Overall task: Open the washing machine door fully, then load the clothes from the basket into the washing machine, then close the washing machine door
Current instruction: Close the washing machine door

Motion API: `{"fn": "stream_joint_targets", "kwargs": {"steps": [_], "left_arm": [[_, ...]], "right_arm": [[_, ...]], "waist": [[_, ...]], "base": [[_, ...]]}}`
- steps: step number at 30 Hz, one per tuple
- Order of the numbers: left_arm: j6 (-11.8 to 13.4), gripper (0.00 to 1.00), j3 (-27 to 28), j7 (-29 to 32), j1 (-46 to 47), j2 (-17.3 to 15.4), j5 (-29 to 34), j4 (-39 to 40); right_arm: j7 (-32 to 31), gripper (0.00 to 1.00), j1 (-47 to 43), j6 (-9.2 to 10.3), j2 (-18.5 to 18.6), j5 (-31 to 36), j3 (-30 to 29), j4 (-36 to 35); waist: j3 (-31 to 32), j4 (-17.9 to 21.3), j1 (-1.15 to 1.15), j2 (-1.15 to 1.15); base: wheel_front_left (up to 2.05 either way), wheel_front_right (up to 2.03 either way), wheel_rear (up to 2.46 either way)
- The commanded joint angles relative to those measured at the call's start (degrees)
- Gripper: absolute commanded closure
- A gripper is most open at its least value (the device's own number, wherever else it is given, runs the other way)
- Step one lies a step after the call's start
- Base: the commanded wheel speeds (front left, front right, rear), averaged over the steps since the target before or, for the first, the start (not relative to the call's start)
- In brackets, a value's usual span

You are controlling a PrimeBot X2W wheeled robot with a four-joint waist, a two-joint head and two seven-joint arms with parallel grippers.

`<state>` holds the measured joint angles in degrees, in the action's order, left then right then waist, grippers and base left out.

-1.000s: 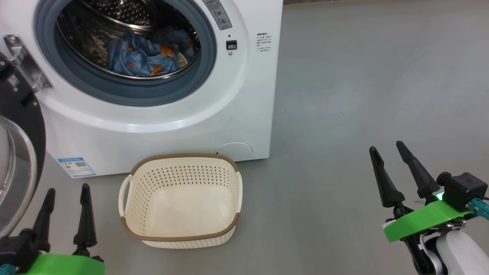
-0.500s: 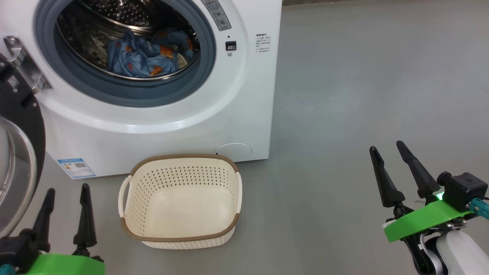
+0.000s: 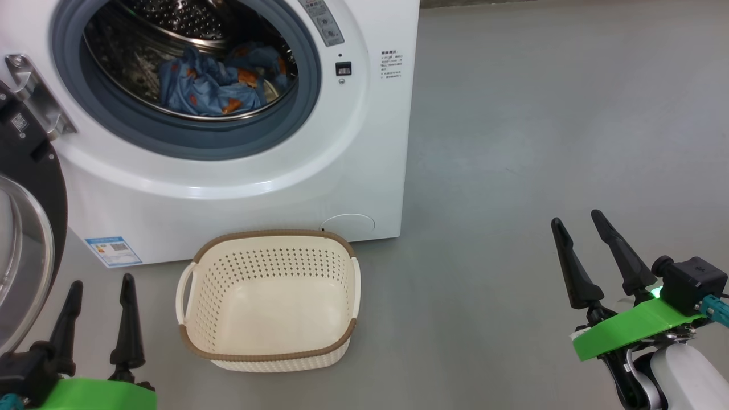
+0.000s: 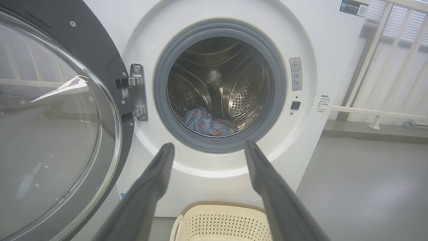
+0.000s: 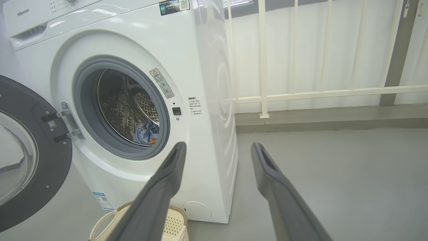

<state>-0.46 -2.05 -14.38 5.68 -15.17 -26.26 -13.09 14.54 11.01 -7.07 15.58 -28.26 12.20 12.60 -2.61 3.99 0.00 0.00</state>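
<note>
At the far left of the head view, the large round washing machine door [image 3: 40,171], with its glossy black ring and bulging clear glass window, is seen swung wide open on a metal hinge [image 3: 34,97]. Just below and to the right of it, the left hand [image 3: 101,280] is held over the grey floor [image 3: 541,114]; its two long dark fingers are spread apart and nothing is gripped between them.

Further right, the big white front-loading washing machine [image 3: 228,193] is shown with its mouth uncovered. The light blue clothes [image 3: 211,85], printed with small orange figures, are heaped at the bottom of the perforated steel drum [image 3: 171,17], behind the grey rubber gasket [image 3: 188,142], well above and apart from both hands. A blue label sticker [image 3: 113,249] is fixed at the machine's lower left corner.

On the floor just in front of the machine, the small cream-white perforated plastic basket [image 3: 273,233] with a brown woven-look rim is set upright and empty, near the left hand and to its right, without contact.

At the lower right, well apart from the basket and the machine, the right hand [image 3: 576,217] is held over bare floor, its fingers likewise parted and empty.
</note>
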Motion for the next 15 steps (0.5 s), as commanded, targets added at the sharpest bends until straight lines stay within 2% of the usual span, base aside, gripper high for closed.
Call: {"fn": "stream_joint_targets", "kwargs": {"steps": [1, 15], "left_arm": [[0.3, 0.00, 1.8, -0.6, 1.0, -1.7, -0.4, 1.1], [0.5, 0.00, 1.4, -0.6, 1.0, -1.7, -0.5, 0.9]], "right_arm": [[0.5, 0.00, -0.3, -0.42, 0.7, 0.0, 0.5, -1.4], [0.5, 0.00, -0.2, -0.42, 1.2, -0.3, 1.0, -1.3]], "waist": [[0.0, 0.0, 0.00, 0.00], [0.4, -0.4, 0.00, 0.00]], "base": [[0.00, 0.00, 0.00], [0.00, 0.00, 0.00]]}}
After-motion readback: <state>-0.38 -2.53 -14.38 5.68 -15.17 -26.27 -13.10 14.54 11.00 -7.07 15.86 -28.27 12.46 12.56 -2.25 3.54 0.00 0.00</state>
